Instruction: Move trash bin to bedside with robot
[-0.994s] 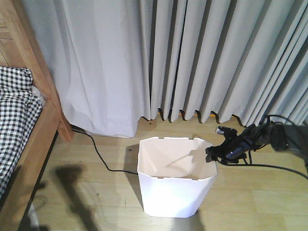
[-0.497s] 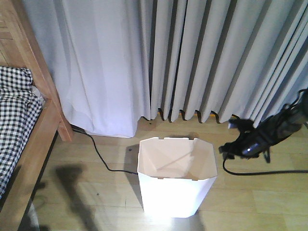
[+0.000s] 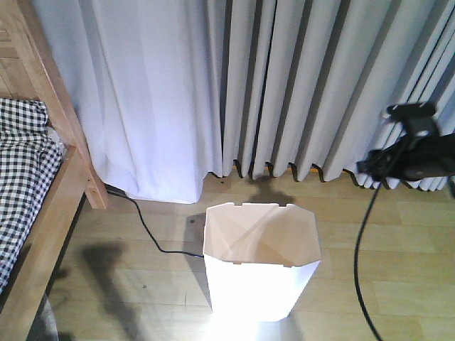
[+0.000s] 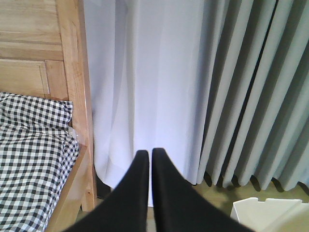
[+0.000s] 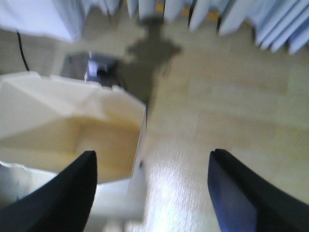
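At far left in the front-facing view, we see the bed, its light wooden frame carrying black-and-white check bedding. Beside it hang pale curtains reaching the wooden floor, and a black cable runs along the floor from the bed post toward the trash bin. We find the bin upright on the floor at centre, well apart from the bed; its white walls taper downward, its angular rim is uppermost, and its cream interior holds nothing that we can see. To the right, we note the right arm's gripper raised above floor level in front of the curtains, apart from the bin and right of it, with a black cable hanging from it to the floor. From the right wrist view, we see the right gripper with its two dark fingers spread wide, nothing between them, the bin below and to the left. From the left wrist view, we see the left gripper with its fingers pressed together, pointed at the curtain beside the bed's post.
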Available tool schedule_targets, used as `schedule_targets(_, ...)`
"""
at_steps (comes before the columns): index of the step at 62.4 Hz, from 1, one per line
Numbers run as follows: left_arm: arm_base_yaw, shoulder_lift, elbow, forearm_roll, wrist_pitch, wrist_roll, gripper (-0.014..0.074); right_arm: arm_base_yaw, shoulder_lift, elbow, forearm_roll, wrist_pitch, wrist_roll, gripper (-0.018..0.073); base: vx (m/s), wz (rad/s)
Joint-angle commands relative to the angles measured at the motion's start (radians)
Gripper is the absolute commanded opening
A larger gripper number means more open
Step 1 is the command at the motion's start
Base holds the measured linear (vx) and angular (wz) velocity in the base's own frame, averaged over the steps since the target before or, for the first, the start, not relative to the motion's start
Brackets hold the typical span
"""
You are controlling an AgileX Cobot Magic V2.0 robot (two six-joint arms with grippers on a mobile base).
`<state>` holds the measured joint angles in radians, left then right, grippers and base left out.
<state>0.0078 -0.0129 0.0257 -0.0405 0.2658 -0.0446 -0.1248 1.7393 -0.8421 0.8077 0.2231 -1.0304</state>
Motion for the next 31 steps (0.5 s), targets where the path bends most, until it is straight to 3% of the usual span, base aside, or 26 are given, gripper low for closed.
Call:
schedule_targets(1, 0.000, -0.014, 0.019, -0.004, -0.069, -0.006, -0.0006, -0.003, -0.181, 0.037, 0.004, -0.017, -0.007, 0.0472, 0.00, 0.00)
schedule_targets(31, 0.000, -0.014, 0.019, -0.004, -0.069, -0.006, -0.0006, -0.003, -0.959, 0.312, 0.079, 0.035, 0.001, 0.0472, 0.00, 0.00)
